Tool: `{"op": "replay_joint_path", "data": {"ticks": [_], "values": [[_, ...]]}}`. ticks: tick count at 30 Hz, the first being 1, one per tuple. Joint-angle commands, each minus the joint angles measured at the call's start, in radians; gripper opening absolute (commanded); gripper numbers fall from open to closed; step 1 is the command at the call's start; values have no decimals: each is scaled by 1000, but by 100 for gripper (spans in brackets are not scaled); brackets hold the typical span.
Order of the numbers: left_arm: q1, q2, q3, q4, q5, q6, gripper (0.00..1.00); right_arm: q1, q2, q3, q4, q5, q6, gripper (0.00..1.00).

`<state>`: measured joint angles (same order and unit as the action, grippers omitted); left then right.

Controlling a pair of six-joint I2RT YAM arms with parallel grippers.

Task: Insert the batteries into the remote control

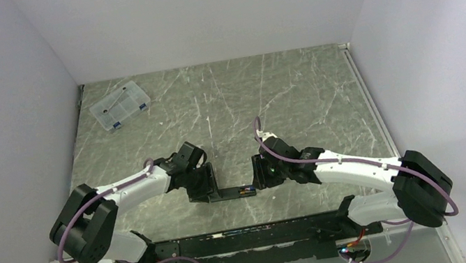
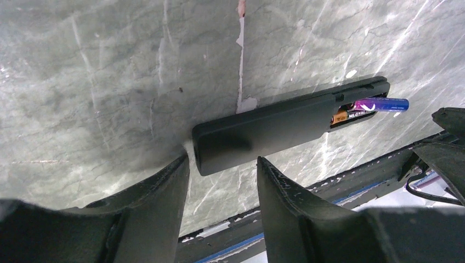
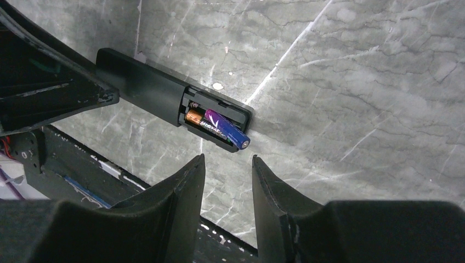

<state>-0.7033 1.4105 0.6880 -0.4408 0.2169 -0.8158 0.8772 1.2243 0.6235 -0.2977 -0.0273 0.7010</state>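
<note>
Grey veined tabletop (image 1: 281, 95) between white walls, clear plastic compartment box (image 1: 119, 105) at far left: slim flat black remote control (image 2: 263, 129) lies near centre between the arms, battery bay open toward the right arm for loading from that side. Dark gold-ended cell (image 3: 193, 116) sits in the bay; purple-and-blue cell (image 3: 227, 129) lies slanted, tip overhanging the remote's end, judged not yet seated. Left gripper (image 2: 222, 164) straddles the closed end, likely to steady it, contact impossible to tell; right gripper (image 3: 227, 164) waits just short of the protruding cell, jaws parted, empty.

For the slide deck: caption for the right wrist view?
Battery juts askew from the open end of the remote, not yet seated.
</note>
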Motion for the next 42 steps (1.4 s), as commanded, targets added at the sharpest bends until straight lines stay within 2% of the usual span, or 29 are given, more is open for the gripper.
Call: {"op": "replay_joint_path", "data": {"ticks": [1,15,42], "values": [[6,23,0,46,29,33,53,-9,8,-12,37,-17,17,39],[7,27,-17,55,39,35,46,-12,83,14,44,-48,28,30],[7,13,-24,44,38,40,42,-14,93,45,26,25,46,22]]}}
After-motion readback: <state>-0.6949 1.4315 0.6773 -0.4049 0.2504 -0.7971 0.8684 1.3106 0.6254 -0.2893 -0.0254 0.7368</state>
